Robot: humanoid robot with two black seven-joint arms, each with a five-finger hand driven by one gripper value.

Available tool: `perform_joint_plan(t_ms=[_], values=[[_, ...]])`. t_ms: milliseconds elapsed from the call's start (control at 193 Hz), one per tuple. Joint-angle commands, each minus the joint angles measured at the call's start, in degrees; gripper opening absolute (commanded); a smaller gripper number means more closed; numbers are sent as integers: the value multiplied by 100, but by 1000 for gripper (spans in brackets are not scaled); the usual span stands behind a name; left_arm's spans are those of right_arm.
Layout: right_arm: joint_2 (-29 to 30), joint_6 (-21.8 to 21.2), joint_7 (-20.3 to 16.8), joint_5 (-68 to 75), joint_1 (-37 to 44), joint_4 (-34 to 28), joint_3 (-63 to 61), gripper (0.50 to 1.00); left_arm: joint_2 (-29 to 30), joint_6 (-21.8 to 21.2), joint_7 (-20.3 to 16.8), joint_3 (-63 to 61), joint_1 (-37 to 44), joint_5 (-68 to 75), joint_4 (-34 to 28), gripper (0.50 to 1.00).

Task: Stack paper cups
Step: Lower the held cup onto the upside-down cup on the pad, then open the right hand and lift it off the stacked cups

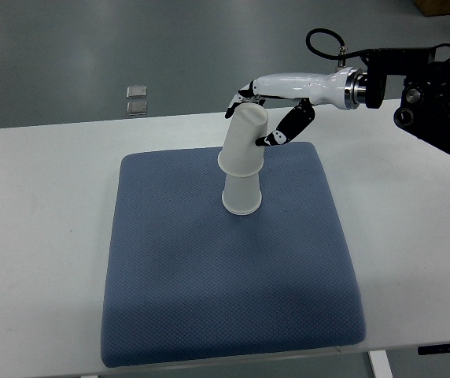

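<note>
My right hand [266, 120] grips the tilted top cup [245, 142], so I should straighten it over the lower cup [241, 197] before pressing down.

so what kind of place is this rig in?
Probably a lab or test bay: a plain white table with a blue padded mat, bare grey floor, and a white robot right hand holding white paper cups.
</note>
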State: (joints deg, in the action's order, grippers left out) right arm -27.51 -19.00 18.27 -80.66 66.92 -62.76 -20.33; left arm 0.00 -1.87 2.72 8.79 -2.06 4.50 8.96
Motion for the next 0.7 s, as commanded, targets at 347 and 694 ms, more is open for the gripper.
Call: perform_joint_plan(t_ms=[347,694], values=[[9,134,-8,-2,-65,54,134,621,0,2,0,0,3,6,0,1000],[18,231,-8,-2,-170,71,275,719,0,2,0,0,-5,-2,0,1000]])
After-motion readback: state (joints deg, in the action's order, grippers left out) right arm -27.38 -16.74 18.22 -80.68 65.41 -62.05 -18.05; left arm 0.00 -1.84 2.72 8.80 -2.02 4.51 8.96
